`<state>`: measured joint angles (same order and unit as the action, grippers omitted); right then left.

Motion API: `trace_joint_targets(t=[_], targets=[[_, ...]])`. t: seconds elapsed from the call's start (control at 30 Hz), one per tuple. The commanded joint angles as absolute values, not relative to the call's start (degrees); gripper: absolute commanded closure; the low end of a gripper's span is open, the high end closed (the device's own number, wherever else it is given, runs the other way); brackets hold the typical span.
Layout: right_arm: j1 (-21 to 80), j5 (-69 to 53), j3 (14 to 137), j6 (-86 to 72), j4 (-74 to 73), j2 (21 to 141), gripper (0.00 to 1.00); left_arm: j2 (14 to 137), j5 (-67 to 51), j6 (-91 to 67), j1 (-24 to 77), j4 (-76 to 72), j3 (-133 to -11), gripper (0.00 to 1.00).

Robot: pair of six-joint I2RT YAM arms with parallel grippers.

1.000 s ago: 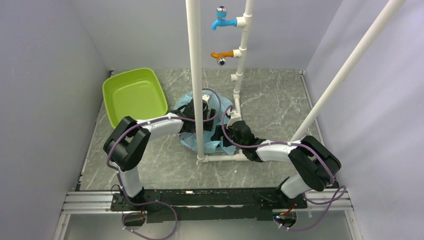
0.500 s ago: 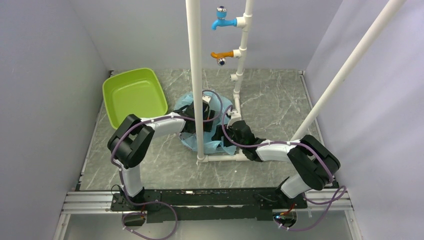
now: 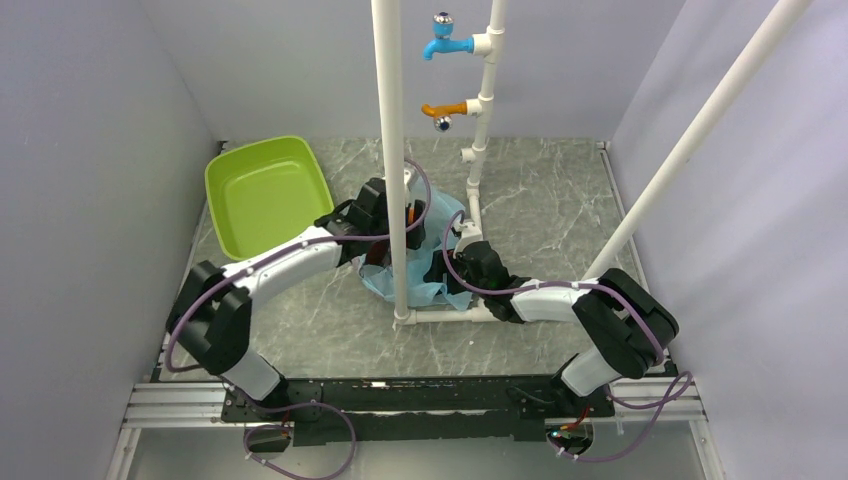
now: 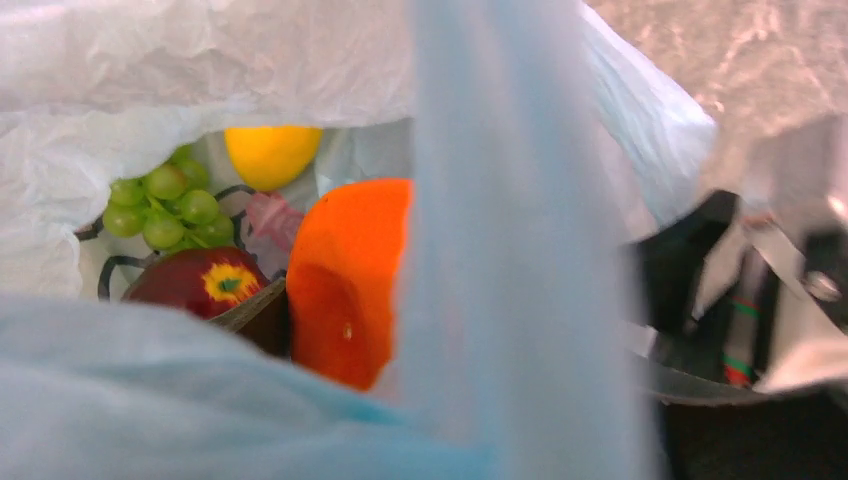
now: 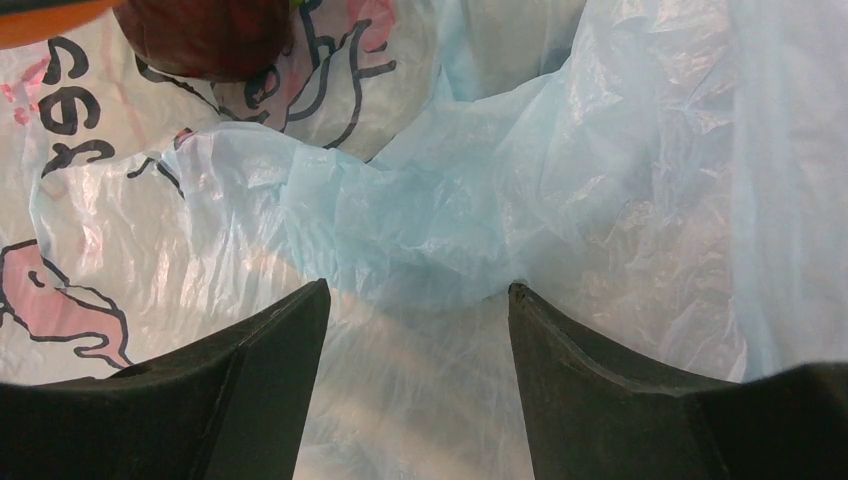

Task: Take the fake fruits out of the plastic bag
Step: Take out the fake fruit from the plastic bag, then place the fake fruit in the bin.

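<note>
Crinkled light-blue plastic bag (image 3: 428,291) holds green grapes (image 4: 165,205), yellow fruit (image 4: 270,152), dark-red fruit (image 4: 200,283)

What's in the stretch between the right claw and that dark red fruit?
Only the plastic bag: crumpled light-blue folds and white printed film lie between the right gripper and the dark red fruit, shown in the right wrist view.

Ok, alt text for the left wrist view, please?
Inside the open light-blue plastic bag lie green grapes, a yellow fruit and a dark red fruit; the left gripper holds an orange one. Blurred bag film covers the foreground.
</note>
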<state>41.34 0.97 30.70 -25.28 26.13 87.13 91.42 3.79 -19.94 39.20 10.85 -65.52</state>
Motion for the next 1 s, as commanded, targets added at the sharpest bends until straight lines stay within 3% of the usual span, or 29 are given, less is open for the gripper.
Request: trace_joint_targets(t=[0.0, 0.33, 0.67, 0.8, 0.9, 0.97], targets=[[41.15, 0.37, 32.37, -25.4, 27.53, 86.63, 0.32, 85.37, -2.25, -21.65, 39.35, 13.95, -63.82, 0.66], [41.11, 0.29, 33.0, -24.99, 26.84, 85.9, 0.31, 72.87, -16.23, -20.61, 38.91, 19.59, -58.08, 0.68], [41.12, 1.39, 32.91, -24.05, 26.06, 84.03, 0.29, 51.38, -8.26, -21.7, 32.1, 29.55, -49.32, 0.69], [41.2, 1.02, 32.85, -23.46, 26.17, 83.56, 0.27, 47.26, -8.1, -20.53, 28.97, 33.57, -49.73, 0.71], [41.13, 0.93, 32.43, -23.3, 26.53, 82.85, 0.24, 46.13, -2.51, -20.51, 27.38, 37.5, -50.82, 0.8], [41.18, 0.45, 32.04, -23.57, 27.63, 82.55, 0.2, 46.17, -0.24, -20.47, 25.32, 39.01, -51.08, 0.75]])
